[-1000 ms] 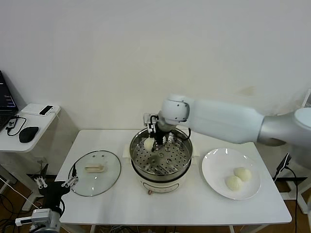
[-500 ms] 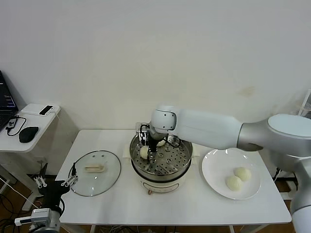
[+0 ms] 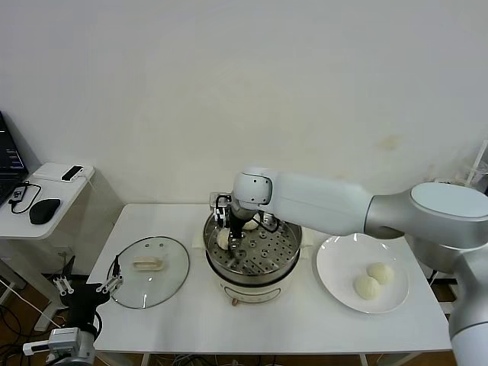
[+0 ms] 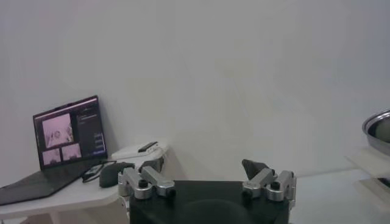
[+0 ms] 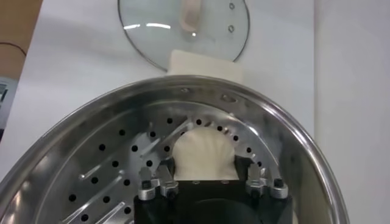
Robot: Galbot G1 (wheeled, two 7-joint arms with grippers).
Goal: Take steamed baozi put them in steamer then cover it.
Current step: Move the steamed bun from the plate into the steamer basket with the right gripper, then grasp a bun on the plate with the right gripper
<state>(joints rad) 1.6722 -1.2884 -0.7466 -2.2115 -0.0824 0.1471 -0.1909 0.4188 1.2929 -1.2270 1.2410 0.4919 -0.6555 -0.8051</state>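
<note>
The steamer (image 3: 268, 276) stands mid-table, and its perforated tray (image 5: 116, 164) fills the right wrist view. My right gripper (image 3: 229, 233) reaches into it and is opening to release one steamed baozi (image 5: 203, 157) low over the tray's left side (image 3: 223, 239). A second cream bun (image 3: 250, 225) shows partly behind the gripper. Two more baozi (image 3: 367, 287) (image 3: 380, 272) lie on the white plate (image 3: 335, 263). The glass cover (image 3: 149, 271) lies flat on the table left of the steamer, and also shows in the right wrist view (image 5: 183, 24). My left gripper (image 3: 84, 288) is parked, open and empty, in the air just off the table's left corner (image 4: 207, 178).
A side table (image 3: 53, 200) at the far left carries a mouse (image 3: 45, 210), a phone and a laptop (image 4: 67, 131). The steamer's rim (image 4: 378, 128) shows in the left wrist view. A cable hangs at the table's right edge.
My right gripper has moved left and down inside the steamer with the baozi in it, down to the tray's left side. The left arm has not moved.
</note>
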